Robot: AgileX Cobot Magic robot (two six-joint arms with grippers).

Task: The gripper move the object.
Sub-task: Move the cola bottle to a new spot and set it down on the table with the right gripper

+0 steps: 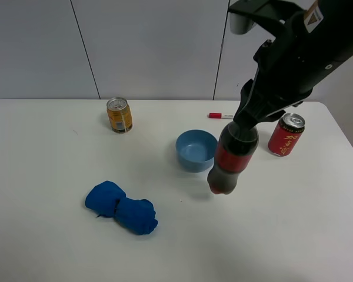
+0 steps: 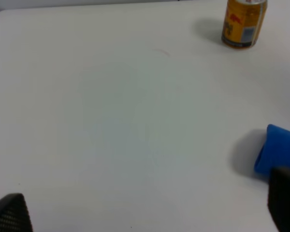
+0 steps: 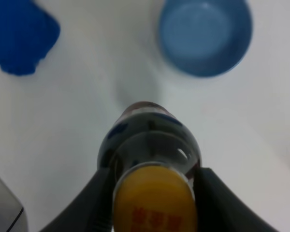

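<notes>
Clearly the tall clear plastic bottle of dark cola (image 1: 225, 176) sits in our right gripper (image 1: 249, 119), whose black fingers (image 3: 99, 195) clamp its neck just under the yellow-orange cap (image 3: 154, 208). It hangs tilted, with its base just right of the round blue bowl (image 1: 195, 163). Its label (image 1: 230, 156) is red, and the cap's red characters are too blurred to read. Farther right of the bowl stands a red can (image 1: 286, 134), its gold script unreadable. Our left gripper (image 2: 146, 210) gapes wide, holding nothing.

Dark cola bottle (image 1: 232, 157), red label
</notes>
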